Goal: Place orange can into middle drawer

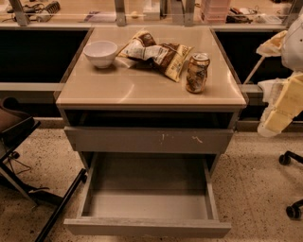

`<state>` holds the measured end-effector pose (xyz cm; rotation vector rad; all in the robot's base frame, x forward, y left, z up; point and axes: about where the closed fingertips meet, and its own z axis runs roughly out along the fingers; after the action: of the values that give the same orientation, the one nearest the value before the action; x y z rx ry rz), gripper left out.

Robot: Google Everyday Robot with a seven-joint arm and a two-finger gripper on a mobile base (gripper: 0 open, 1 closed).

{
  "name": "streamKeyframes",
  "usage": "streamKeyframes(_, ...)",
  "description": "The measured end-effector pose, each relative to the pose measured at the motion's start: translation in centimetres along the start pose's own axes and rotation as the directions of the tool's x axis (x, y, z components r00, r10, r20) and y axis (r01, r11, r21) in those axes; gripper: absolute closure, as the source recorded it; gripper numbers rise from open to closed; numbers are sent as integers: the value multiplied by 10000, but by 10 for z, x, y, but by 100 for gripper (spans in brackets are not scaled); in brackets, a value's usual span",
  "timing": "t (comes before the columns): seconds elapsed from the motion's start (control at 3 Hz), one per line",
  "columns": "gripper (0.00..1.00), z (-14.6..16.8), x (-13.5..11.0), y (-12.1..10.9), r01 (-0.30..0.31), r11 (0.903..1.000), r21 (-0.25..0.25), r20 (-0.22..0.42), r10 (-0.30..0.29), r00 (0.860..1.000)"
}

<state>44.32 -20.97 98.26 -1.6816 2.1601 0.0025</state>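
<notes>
At the far left a dark chair seat [13,126] stands on black legs over a speckled floor [255,189]. Beside it is a cabinet with a smooth tan top [142,87], and a cluttered counter [94,14] runs along the far side behind it. On the top, the white bowl [100,53] sits at the far left. A crumpled tan-and-brown snack bag [158,53] lies right of it. The orange can [197,72] stands upright just right of the bag, toward the top's right edge. Below the top, a grey drawer front with pale scratches [149,140] is closed. Beneath it the middle drawer [147,228] is pulled out toward the near side, showing its grey floor and side walls. The gripper [283,108] hangs pale at the right edge, well apart from the can, and it is spread open.
</notes>
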Motion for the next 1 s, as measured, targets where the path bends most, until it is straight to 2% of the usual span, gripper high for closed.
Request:
streamKeyframes(0.33,0,3,1,-37,-45,9998,183,1706,13,9853)
streamKeyframes(0.67,0,24,-34,-93,-208,9996,-200,4092,272,9120)
streamKeyframes(1.0,0,42,-69,-145,-804,9921,-960,6291,1230,7675)
